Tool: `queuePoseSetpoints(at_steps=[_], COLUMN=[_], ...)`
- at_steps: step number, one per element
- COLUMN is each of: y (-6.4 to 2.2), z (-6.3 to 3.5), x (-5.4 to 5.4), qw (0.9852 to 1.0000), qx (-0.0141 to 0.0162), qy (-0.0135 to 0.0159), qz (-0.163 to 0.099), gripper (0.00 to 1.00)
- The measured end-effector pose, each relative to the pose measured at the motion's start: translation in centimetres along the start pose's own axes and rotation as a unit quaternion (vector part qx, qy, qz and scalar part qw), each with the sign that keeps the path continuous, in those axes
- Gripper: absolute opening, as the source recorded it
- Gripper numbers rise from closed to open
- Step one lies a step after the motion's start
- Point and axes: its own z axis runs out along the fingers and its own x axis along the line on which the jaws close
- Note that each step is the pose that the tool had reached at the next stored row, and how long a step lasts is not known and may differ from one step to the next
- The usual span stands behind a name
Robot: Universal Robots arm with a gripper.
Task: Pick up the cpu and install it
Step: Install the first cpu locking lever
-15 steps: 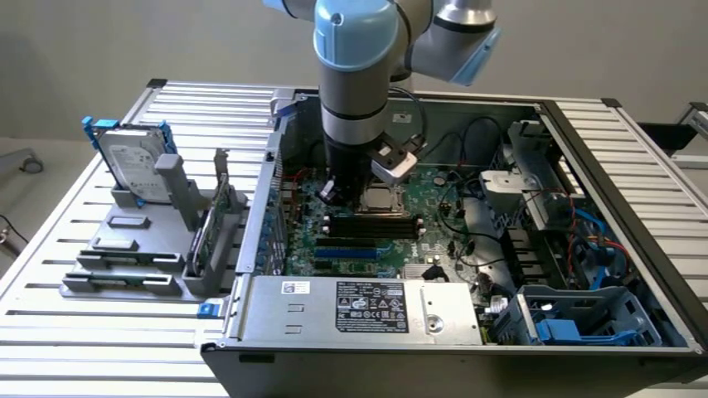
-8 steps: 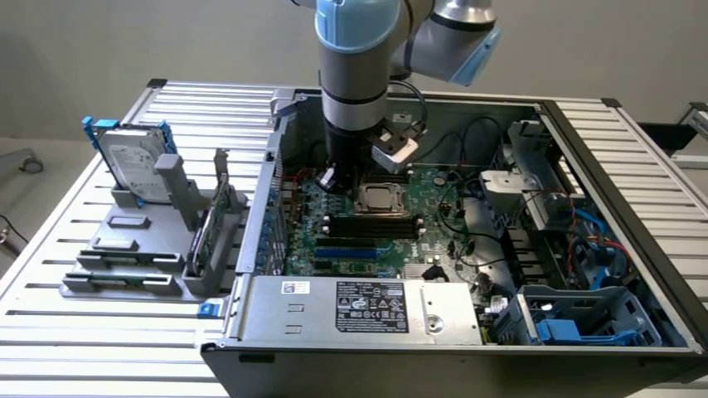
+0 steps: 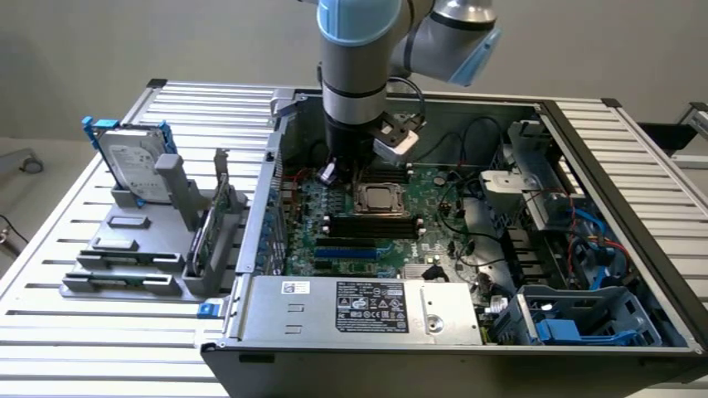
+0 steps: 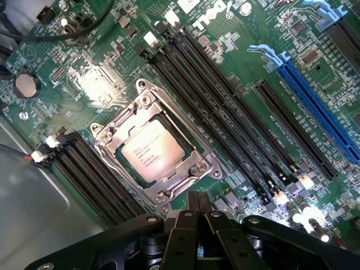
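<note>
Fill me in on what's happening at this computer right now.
A single robot arm reaches down into an open computer case on a slatted table. Its tool is shut and empty, hanging just above the motherboard beside the processor socket. The cpu already lies flat in that socket, framed by the metal bracket. To the exterior view's left, a hard drive stands upright in a grey holder, untouched.

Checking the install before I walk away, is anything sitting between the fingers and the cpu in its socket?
Nothing visible. The square silvery cpu lies flat inside the metal socket frame, its top uncovered. The shut fingers sit just beside the frame, holding nothing.
</note>
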Motion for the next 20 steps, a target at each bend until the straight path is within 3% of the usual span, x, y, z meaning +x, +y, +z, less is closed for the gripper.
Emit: queuePoseSetpoints(at_steps=[12, 17, 20], y=[-0.47, -0.58, -0.62], z=[-1.59, -2.26, -2.45], x=[0.5, 0.6, 0.6], qw=[0.9984, 0.9960, 0.9939], qx=[0.0054, 0.0082, 0.0084], qy=[-0.0140, -0.0185, -0.0234], qz=[-0.054, -0.087, -0.108], gripper=[0.11, 0.11, 0.11])
